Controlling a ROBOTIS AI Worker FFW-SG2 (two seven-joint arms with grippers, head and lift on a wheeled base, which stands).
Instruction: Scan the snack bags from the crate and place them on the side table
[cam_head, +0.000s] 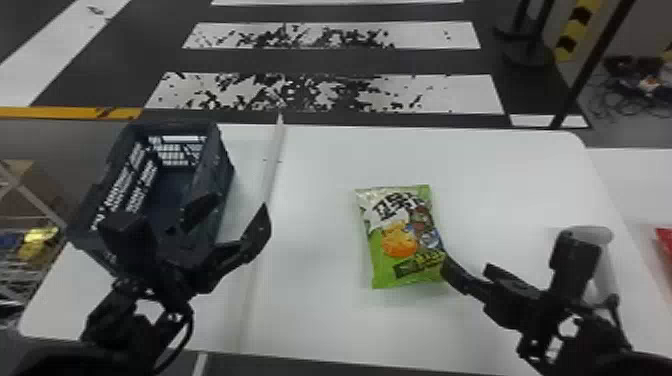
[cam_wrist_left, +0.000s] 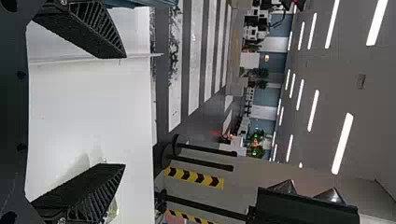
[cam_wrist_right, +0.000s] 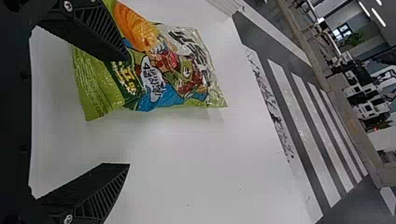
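Right gripper (cam_head: 510, 251), spread wide and empty, hangs by the snack bag (cam_head: 400, 237); left gripper (cam_head: 193, 218) gapes, empty.

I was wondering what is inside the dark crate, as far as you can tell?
Inside the crate, I see part of its floor and slotted walls, no bag; the left gripper covers the near end, so anything there is hidden.

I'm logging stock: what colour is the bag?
The bag is mostly green, best seen in the head view.

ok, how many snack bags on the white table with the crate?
1: the green bag, lying right of the crate, by the right gripper. Others may be hidden.
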